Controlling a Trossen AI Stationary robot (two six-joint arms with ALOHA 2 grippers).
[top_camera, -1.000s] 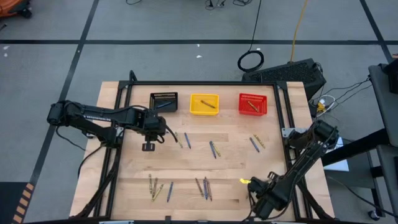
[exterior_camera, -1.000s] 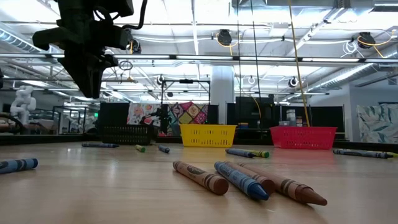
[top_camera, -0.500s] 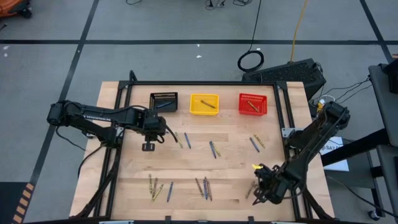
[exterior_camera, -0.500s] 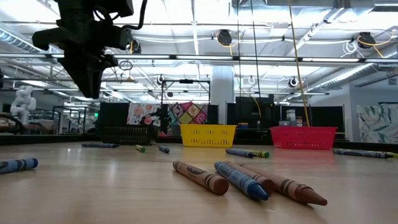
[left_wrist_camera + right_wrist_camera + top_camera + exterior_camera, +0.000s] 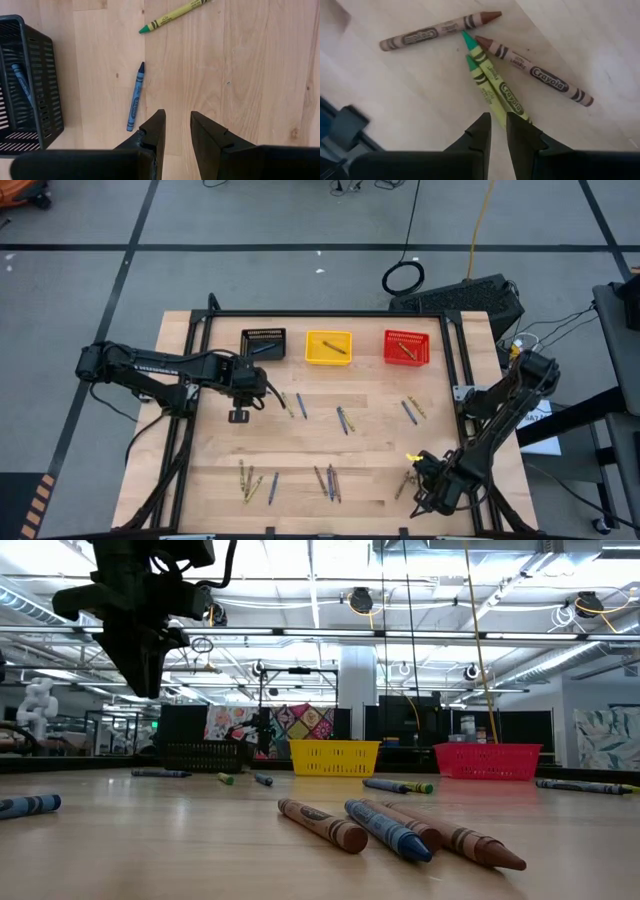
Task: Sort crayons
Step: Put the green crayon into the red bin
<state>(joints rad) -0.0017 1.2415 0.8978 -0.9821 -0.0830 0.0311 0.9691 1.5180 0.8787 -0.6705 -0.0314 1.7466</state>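
While the right end effector [image 5: 498, 125] hovers, fingers slightly spread and empty, over two yellow-green wax crayons [image 5: 495, 87] on the wooden table [image 5: 370, 445], centre on one before closing

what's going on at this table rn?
Crayon sorting, early on. Three bins stand along the far edge: the black bin, yellow bin and red bin each show a crayon inside, while most crayons lie loose on the table. The left gripper hangs open and empty beside the black bin, over a blue crayon. The right gripper is low over two yellow-green crayons at the near right corner, holding nothing.
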